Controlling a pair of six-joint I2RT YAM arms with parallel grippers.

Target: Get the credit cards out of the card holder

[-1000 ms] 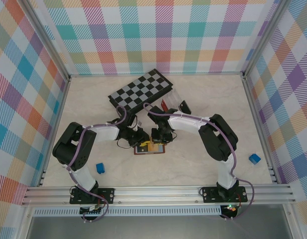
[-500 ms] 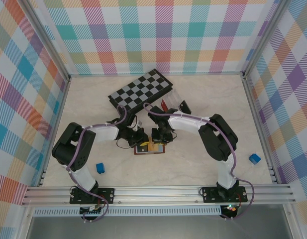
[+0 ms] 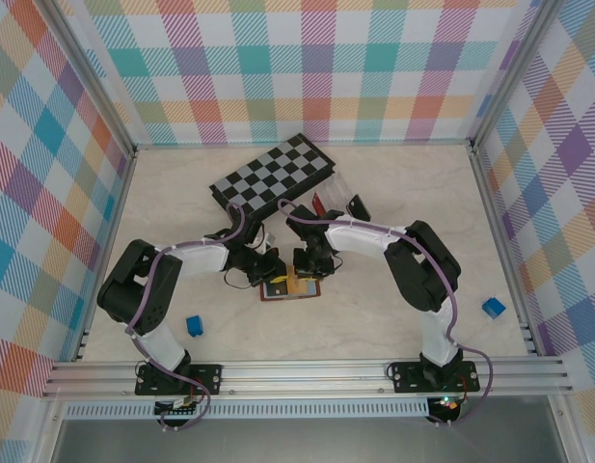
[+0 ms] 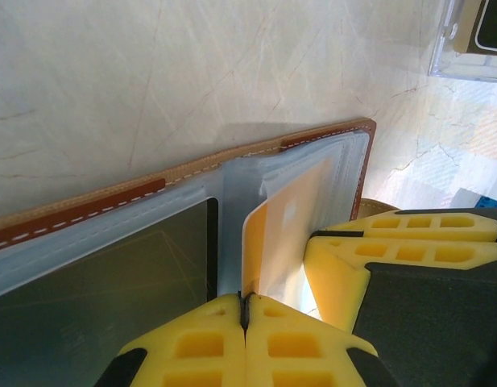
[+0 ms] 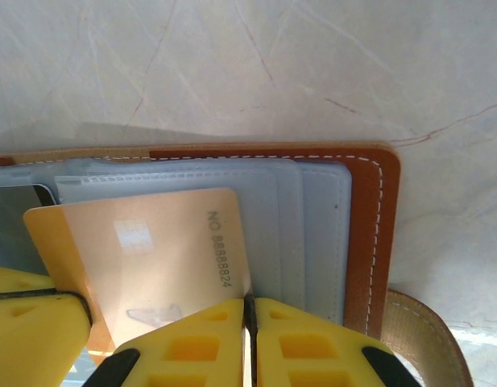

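The card holder (image 3: 289, 287) lies open flat on the table (image 3: 393, 318), mid-way between the two arms and just in front of the chessboard (image 3: 271, 177). The left claw (image 4: 245, 310) is closed on the lower edge of an orange card (image 5: 151, 258) poking out of a clear sleeve. The right claw (image 5: 250, 310) is pressed shut at that card's other edge (whether it pinches anything I cannot tell). Both arms bend at the elbow and reach inward, wrists low over the holder.
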